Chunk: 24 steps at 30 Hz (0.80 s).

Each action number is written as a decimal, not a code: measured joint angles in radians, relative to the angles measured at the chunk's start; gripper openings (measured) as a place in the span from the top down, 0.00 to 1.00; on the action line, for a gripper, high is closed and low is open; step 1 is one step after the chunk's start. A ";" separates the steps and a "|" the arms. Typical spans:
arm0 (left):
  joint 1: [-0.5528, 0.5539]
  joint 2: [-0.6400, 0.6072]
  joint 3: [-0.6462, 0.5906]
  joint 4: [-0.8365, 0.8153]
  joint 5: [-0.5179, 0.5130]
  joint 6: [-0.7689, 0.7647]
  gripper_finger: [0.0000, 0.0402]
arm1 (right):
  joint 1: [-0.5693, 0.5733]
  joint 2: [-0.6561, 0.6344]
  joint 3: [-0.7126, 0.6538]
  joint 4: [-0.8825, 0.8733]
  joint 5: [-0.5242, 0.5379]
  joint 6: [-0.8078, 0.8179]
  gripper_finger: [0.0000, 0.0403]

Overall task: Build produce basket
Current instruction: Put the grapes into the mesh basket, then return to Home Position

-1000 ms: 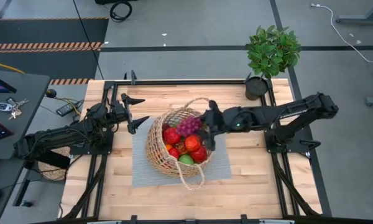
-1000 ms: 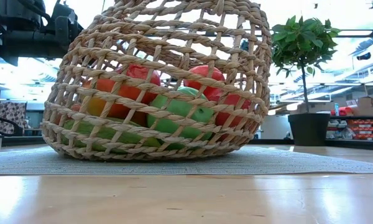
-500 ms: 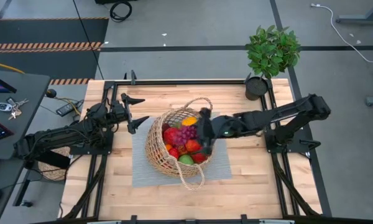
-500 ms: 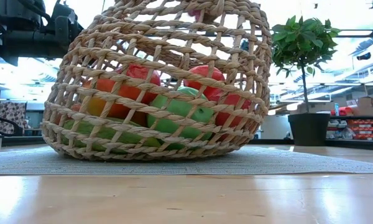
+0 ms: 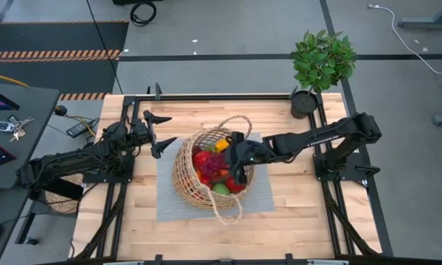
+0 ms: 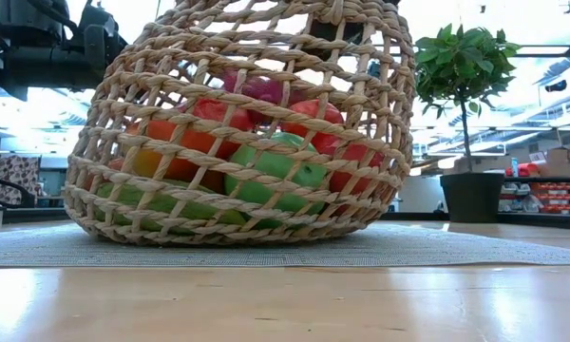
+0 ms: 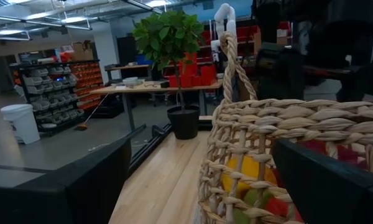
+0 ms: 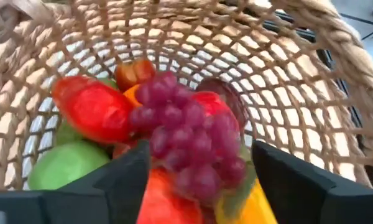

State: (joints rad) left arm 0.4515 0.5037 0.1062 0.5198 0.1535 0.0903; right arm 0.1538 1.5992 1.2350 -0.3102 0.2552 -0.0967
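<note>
The big woven basket (image 5: 206, 175) sits on a gray mat (image 5: 261, 197) in the middle of the wooden counter (image 5: 295, 228), tipped a little to one side, with its looped handle (image 5: 227, 212) lying toward the near edge. Inside it is a pile of toy produce (image 5: 215, 168): red apples, a green apple (image 6: 283, 166), something yellow and orange. The right claw (image 5: 234, 163) reaches in over the basket's rim from the right side. In the right wrist view its two dark fingers (image 8: 127, 168) are spread apart, one on each side of the purple grapes (image 8: 189, 143), which rest on top of the other fruit; the fingers do not seem to squeeze them. The left claw (image 5: 159, 131) waits just beside the basket, on its left, with its fingers spread wide and nothing between them. A potted green plant (image 5: 320, 66) stands at the far right corner of the counter.
</note>
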 joint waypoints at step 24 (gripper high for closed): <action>0.000 0.000 0.000 -0.001 0.000 0.000 0.01 | 0.128 -0.635 -0.436 0.108 0.088 0.175 0.13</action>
State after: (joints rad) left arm 0.4511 0.5037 0.1062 0.5191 0.1535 0.0902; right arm 0.2822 0.9639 0.7994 -0.2026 0.3428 0.0781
